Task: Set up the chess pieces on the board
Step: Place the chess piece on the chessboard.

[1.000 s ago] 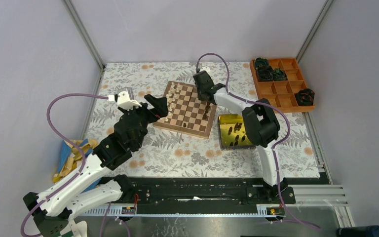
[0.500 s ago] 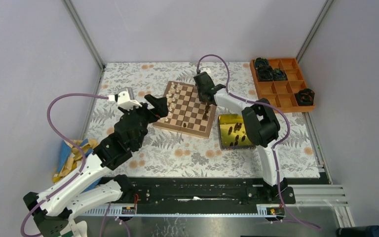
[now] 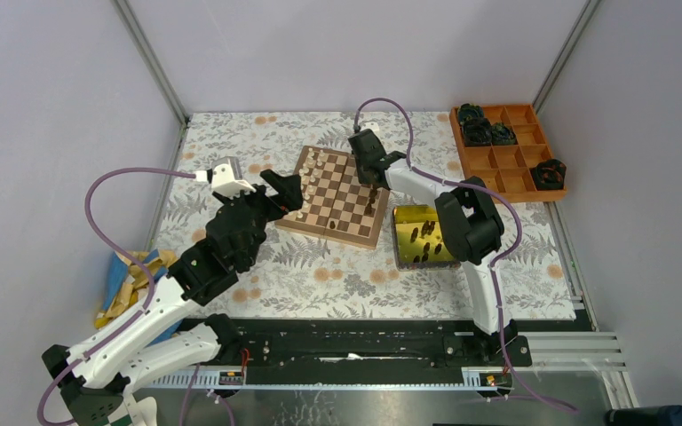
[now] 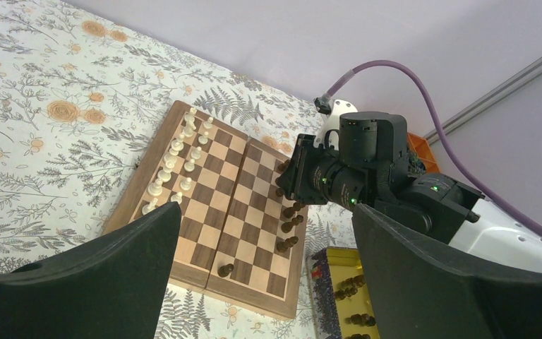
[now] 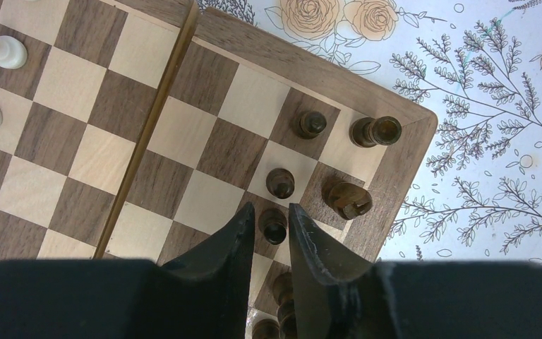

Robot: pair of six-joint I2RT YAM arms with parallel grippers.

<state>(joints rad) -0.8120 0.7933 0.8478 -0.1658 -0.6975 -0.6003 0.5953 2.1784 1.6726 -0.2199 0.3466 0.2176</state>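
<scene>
**Board** point(image 3: 337, 201): square and wooden, with brown and cream checks inside a light wood border and a seam running across the middle. It lies flat on the flower-patterned worktop point(image 3: 320, 275), skewed to the worktop's edges, between the two arms.

**Cream pieces** point(image 4: 183, 159): small turned chessmen. They stand upright in two lines along the board edge nearer the left arm.

**Dark pieces** point(image 4: 289, 212): brown chessmen of the same make, standing along the opposite edge.
- The right wrist view shows a rook point(image 5: 375, 131) on the corner square.
- A knight point(image 5: 346, 198) stands on the next edge square, with pawns one row inward.
- One lone dark piece point(image 4: 224, 269) stands on the near edge row, well apart from the rest.
- Loose dark pieces point(image 3: 424, 235) lie in a shiny yellow tin point(image 3: 400, 213) just beside the board's near right corner.

**Right claw** point(image 5: 269, 210): points down over the dark side with its jaws narrow. One finger stands on each side of a dark pawn point(image 5: 274, 224), which is upright on its square. A sliver of board shows between the pawn and one finger. Contact at the other finger cannot be told.

**Left claw** point(image 4: 267, 212): jaws wide and holding nothing. It is raised beside the cream edge and aimed across the board.
</scene>
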